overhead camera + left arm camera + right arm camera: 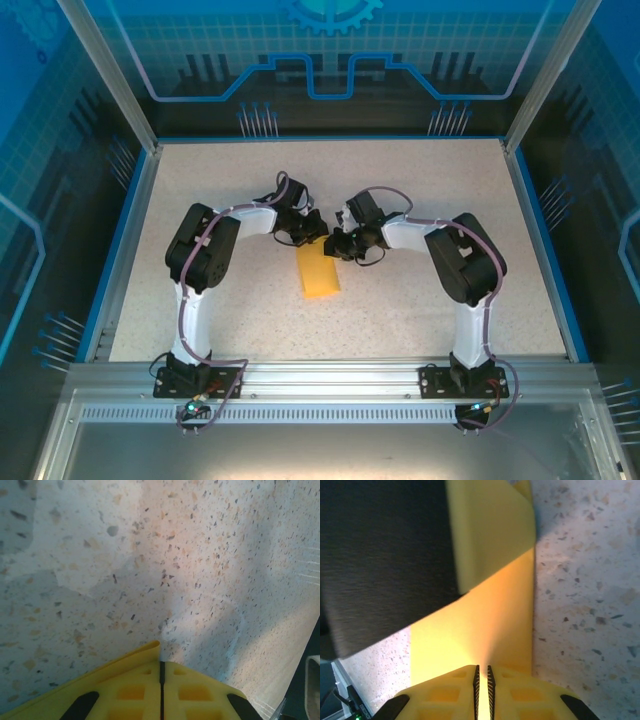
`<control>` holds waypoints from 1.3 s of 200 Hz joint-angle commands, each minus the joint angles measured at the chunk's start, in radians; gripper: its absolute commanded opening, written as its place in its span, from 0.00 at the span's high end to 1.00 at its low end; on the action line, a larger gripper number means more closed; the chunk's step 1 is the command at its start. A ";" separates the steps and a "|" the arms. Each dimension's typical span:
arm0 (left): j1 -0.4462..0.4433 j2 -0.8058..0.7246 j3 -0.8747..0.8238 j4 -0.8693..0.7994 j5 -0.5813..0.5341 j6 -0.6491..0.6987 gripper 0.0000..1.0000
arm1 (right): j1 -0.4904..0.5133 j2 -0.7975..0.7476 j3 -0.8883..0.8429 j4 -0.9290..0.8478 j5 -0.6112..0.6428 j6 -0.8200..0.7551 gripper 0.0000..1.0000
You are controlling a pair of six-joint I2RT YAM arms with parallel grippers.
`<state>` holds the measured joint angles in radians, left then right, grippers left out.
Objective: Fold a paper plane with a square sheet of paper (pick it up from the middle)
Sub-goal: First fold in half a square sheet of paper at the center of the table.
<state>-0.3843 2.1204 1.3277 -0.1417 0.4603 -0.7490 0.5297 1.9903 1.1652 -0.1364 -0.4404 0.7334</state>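
Centrally, the sheet of paper (319, 272), folded to a narrow orange-yellow strip, lies flat on the speckled tabletop (450, 200) between the two arms, its far end beneath the two hands, which meet there. The right hand (482, 672) has its fingers drawn almost together, poised over the strip, which runs out flat ahead of them. The left hand (161, 670) has its fingers pressed together; a raised lip of paper sits at their tips, though whether it is clamped cannot be told.
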 commanded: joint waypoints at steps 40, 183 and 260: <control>-0.008 -0.045 0.027 -0.005 0.048 -0.002 0.84 | 0.006 0.056 0.003 0.012 -0.004 0.036 0.84; -0.007 0.035 0.004 -0.049 -0.054 0.061 0.90 | 0.012 0.041 -0.033 -0.036 -0.030 0.018 0.84; -0.005 0.059 0.007 -0.068 -0.107 0.112 0.90 | 0.022 -0.060 -0.166 0.017 -0.155 0.021 0.83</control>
<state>-0.3882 2.1258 1.3331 -0.1493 0.4412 -0.6739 0.5297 1.9656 1.0550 -0.0509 -0.5129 0.7589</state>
